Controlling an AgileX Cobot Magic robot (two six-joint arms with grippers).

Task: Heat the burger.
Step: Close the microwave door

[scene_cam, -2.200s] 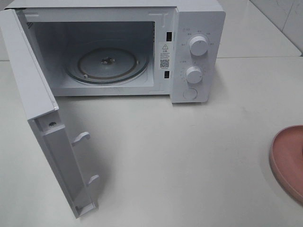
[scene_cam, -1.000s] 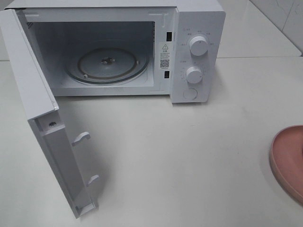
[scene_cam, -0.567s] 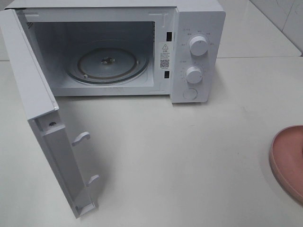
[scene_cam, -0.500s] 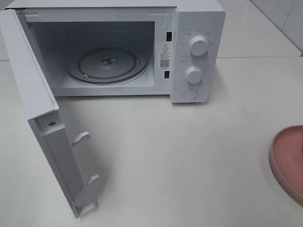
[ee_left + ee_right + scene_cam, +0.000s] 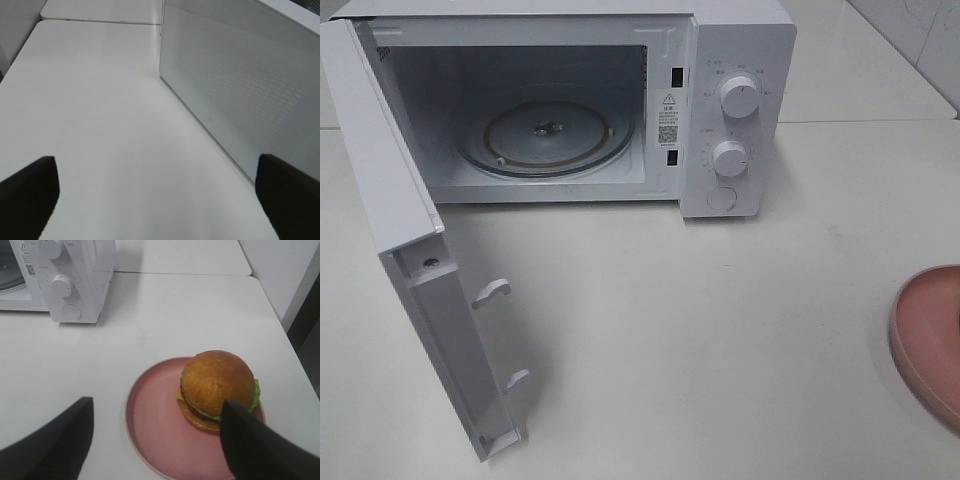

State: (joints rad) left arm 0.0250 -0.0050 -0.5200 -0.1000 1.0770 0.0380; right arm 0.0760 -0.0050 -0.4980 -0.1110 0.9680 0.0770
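Nothing has moved in the overhead view since the earlier frames: same door angle, same sliver of plate at the edge.

Largest first. The table (image 5: 720,330) is a flat matte off-white slab, bare between oven and plate, so there's a clear run for carrying. The microwave (image 5: 620,100) is a white boxy shell at the back. Its door (image 5: 410,270) is swung fully out on its hinge side, 2 latch hooks sticking off the inner face, so the cavity is already free for loading. The door's outer panel in the left wrist view is a fine dot-perforated sheet. Inside, the glass turntable (image 5: 545,135) is round, ribbed and clear, with nothing on it. 2 round knobs (image 5: 738,97) plus 1 round button sit on the control strip, away from the opening.

The pink plate (image 5: 160,425) is a shallow smooth disc with a raised rim, near the table's right edge, well apart from the oven. The burger (image 5: 218,389) sits on it off-centre, toward the far rim: glossy golden domed bun, frilly green lettuce, a yellow cheese corner poking out.

Left gripper (image 5: 157,195): jaws spread wide, holding nothing, parked beside the door.
Right gripper (image 5: 160,440): jaws spread, straddling the plate from above, 1 dark finger just beside the burger, not visibly gripping. My read: lined up for pickup, heating not started.
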